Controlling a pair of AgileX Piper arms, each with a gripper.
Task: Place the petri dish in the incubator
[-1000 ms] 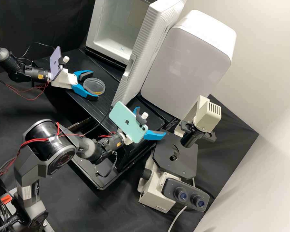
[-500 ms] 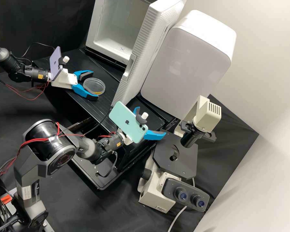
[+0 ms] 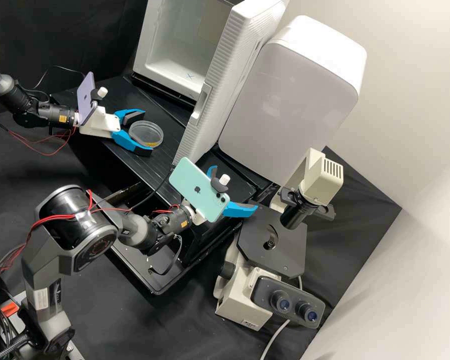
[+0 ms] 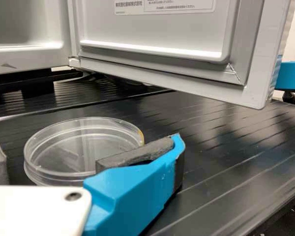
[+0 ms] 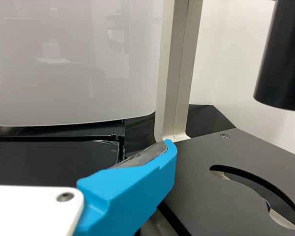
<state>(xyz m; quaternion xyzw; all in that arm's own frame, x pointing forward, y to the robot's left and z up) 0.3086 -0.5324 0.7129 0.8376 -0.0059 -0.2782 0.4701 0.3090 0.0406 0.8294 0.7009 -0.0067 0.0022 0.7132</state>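
Note:
A clear round petri dish [image 3: 149, 131] lies on the black ribbed tray [image 3: 150, 170] in front of the white incubator [image 3: 172, 65], whose door [image 3: 225, 75] stands swung open. My left gripper [image 3: 138, 130] is open and low on the tray, one blue finger on each side of the petri dish [image 4: 78, 147]. In the left wrist view its padded finger [image 4: 142, 162] sits just beside the dish rim, and the door's [image 4: 177, 44] lower edge hangs beyond. My right gripper [image 3: 244, 208] hovers open and empty beside the microscope stage [image 5: 226, 162], clear of the dish.
A white microscope [image 3: 265, 290] with a black stage [image 3: 272, 240] stands at the front right. A large white rounded box [image 3: 295, 95] sits right of the incubator door. Red cables [image 3: 30, 140] trail at the left.

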